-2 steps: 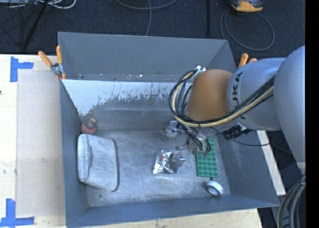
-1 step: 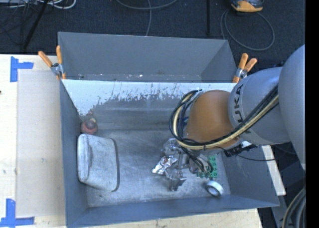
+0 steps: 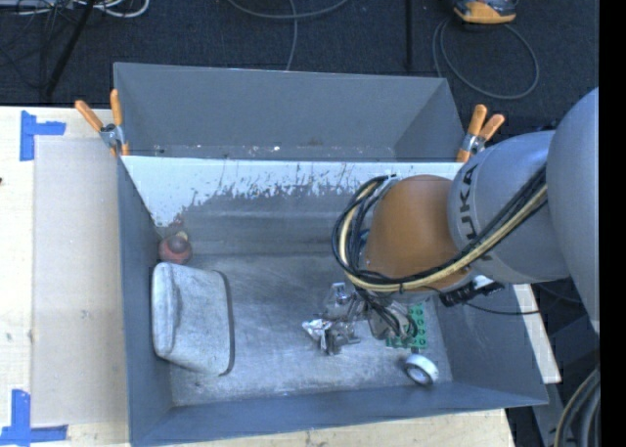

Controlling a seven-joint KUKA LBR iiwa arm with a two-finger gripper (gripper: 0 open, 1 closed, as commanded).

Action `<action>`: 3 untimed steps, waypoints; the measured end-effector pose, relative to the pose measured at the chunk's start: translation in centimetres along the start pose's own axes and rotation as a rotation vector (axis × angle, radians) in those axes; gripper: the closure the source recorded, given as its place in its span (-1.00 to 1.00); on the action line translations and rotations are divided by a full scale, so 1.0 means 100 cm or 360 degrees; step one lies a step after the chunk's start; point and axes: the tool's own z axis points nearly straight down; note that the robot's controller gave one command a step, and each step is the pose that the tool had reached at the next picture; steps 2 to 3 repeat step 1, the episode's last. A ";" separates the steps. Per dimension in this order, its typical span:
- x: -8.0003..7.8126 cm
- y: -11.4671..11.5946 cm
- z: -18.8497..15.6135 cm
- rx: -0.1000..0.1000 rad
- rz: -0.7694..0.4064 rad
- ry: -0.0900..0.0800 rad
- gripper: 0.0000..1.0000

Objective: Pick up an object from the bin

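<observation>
My gripper point(image 3: 329, 335) hangs low over the bin floor, right of the middle and near the front wall, under the orange wrist cover. Nothing shows in it, and a green piece with holes is right up against it. A small white tape roll point(image 3: 422, 370) lies flat on the floor to its lower right, close to the front right corner. A grey soft pouch point(image 3: 191, 319) with rounded corners lies well to its left, against the left wall. A small reddish-brown round thing point(image 3: 176, 246) sits behind the pouch in the back left corner.
The arm and its cable loops reach in from the right and cover the bin's right side. Bare floor lies between the pouch and the gripper. The sloping back wall rises behind.
</observation>
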 end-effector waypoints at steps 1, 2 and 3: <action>-0.007 0.001 -0.180 0.0002 0.0007 -0.0003 1.00; -0.007 0.001 -0.180 0.0002 0.0007 -0.0003 1.00; -0.007 0.001 -0.180 0.0002 0.0007 -0.0003 1.00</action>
